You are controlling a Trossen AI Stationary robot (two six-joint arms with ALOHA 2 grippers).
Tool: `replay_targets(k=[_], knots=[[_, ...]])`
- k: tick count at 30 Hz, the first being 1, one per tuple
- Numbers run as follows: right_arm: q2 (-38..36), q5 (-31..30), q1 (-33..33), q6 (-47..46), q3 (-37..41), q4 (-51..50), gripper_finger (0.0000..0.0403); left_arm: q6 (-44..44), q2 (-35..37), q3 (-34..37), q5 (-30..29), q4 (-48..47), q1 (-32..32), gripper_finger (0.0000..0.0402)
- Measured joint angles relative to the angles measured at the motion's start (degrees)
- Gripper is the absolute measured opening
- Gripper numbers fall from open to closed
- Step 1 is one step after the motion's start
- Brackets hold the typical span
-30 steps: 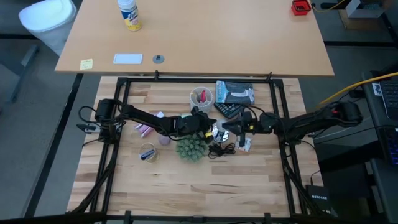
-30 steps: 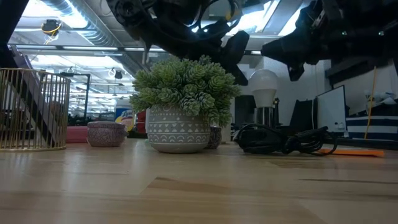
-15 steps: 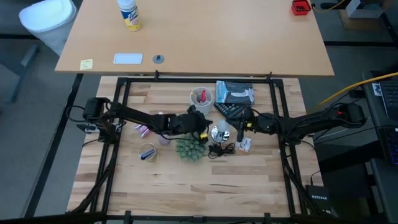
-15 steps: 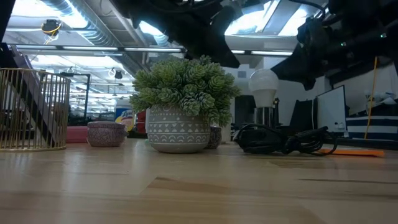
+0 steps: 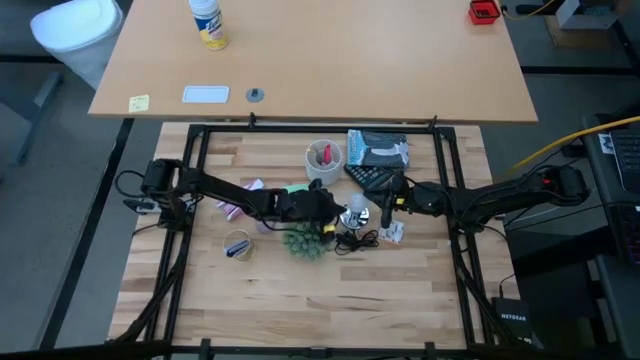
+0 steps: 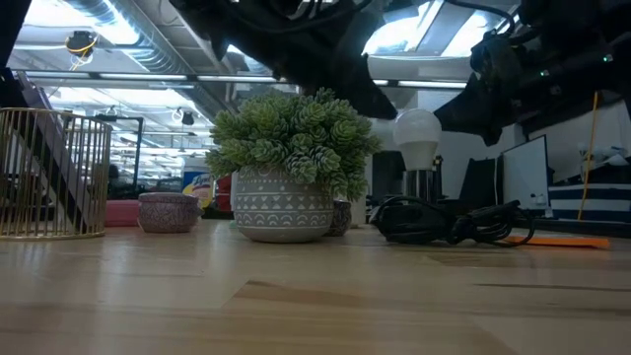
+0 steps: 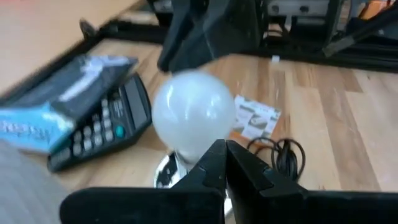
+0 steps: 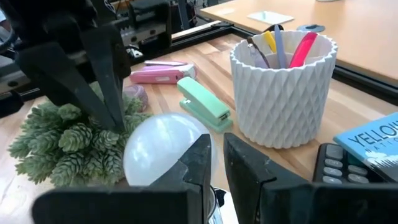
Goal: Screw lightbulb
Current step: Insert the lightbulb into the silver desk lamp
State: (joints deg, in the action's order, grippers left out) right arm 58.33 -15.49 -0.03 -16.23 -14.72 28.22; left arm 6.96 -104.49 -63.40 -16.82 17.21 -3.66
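- Lightbulb [image 6: 417,137] stands upright at mid-table, long axis vertical, white globe up and base down in the shiny socket dish [image 5: 349,214].
- Black cord [image 6: 449,221] lies coiled just right of it; the potted green plant [image 6: 292,158] stands to its left, nearer the table's front edge.
- Left gripper [image 5: 328,207] hovers just left of the bulb, fingers [image 7: 214,171] pressed together.
- Right gripper [image 5: 384,211] sits just right of it, fingers [image 8: 199,160] nearly closed with a narrow gap, not holding anything.
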Motion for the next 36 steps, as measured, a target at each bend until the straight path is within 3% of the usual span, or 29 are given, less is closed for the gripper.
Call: replay_targets(k=[4,13,36], knots=[[0.0,0.0,0.0,0.0,0.0,-0.2,0.0050,-1.2,0.0,0.0,0.4,2.2,0.4,0.0001],[0.0,0.0,0.0,0.0,0.0,-0.2,0.0050,-1.4,0.0,0.0,8.0,1.9,0.8,0.0001],[0.0,1.6,0.0,0.0,0.0,-1.3,0.0050,-1.0,-4.4,0.0,7.7,5.6,2.6,0.0001]])
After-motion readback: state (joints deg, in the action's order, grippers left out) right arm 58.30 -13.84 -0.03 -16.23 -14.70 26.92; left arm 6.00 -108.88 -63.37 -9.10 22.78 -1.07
